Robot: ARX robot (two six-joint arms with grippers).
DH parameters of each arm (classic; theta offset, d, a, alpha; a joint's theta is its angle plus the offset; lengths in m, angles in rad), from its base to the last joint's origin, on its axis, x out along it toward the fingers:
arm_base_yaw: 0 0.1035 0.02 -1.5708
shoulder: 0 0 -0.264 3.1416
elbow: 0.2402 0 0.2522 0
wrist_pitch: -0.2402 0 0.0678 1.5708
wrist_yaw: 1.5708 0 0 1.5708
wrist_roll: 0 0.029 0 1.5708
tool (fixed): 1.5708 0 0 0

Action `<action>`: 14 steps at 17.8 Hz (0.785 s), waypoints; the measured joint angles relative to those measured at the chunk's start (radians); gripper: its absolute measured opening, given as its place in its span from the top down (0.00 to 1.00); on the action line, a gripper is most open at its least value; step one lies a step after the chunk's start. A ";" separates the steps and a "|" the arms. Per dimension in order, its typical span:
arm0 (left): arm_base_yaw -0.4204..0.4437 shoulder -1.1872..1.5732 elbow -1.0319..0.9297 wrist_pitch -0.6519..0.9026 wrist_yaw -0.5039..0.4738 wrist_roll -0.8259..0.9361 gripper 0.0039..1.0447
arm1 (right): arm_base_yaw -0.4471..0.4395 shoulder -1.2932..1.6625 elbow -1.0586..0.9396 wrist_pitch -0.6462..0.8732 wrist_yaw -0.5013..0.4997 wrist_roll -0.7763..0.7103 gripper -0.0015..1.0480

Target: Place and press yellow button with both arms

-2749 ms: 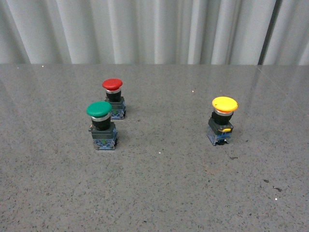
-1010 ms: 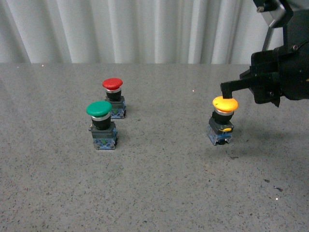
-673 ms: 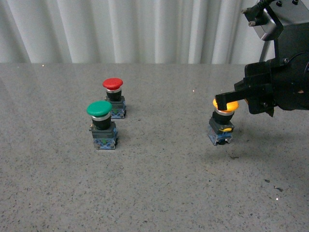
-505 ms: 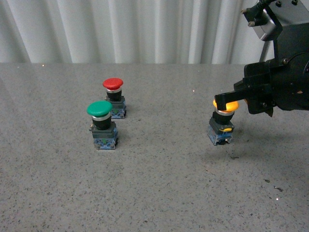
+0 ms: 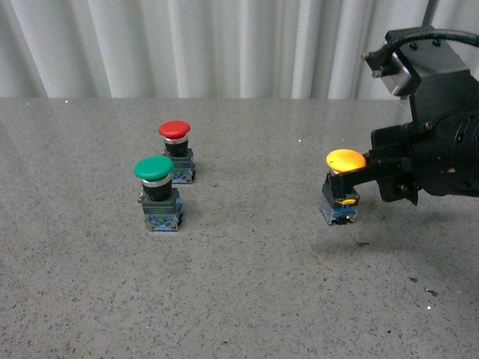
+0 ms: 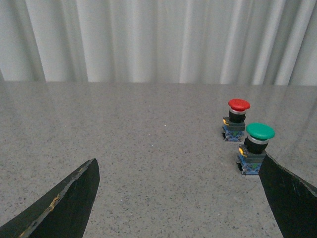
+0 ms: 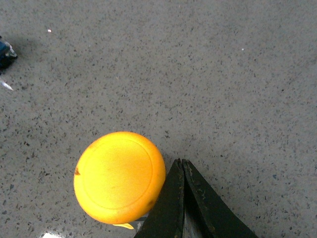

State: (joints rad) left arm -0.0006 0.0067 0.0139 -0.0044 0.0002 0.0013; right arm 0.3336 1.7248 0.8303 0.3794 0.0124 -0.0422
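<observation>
The right claw [image 5: 338, 179], jaws together, noses under the cap of the yellow button [image 5: 346, 160] at 3 o'clock on the table [image 5: 224, 299]; a sideways shove from there could topple it

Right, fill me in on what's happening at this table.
The right arm's tool, fingers closed together, sits right against the side of the yellow button, just under its cap, not clamped around it. The button stands on the grey table. The left tool hangs open well away from the green button and red button, touching nothing. Nothing is pressing on the yellow cap.
</observation>
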 joint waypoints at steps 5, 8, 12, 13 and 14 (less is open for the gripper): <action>0.000 0.000 0.000 0.000 0.000 0.000 0.06 | 0.001 0.010 -0.002 0.016 0.002 0.000 0.98; 0.000 0.000 0.000 0.000 0.000 0.000 0.06 | -0.004 0.000 -0.002 0.111 0.023 0.018 0.98; 0.000 0.000 0.000 0.000 0.000 0.000 0.06 | -0.007 -0.072 -0.001 0.090 -0.019 0.050 0.98; 0.000 0.000 0.000 0.000 0.000 0.000 0.06 | -0.006 -0.077 -0.002 0.075 -0.043 0.053 0.98; 0.000 0.000 0.000 0.000 0.000 0.000 0.06 | 0.002 -0.079 -0.008 0.069 -0.062 0.053 0.98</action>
State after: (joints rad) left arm -0.0006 0.0067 0.0139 -0.0040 -0.0002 0.0013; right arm 0.3355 1.6463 0.8223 0.4480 -0.0494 0.0113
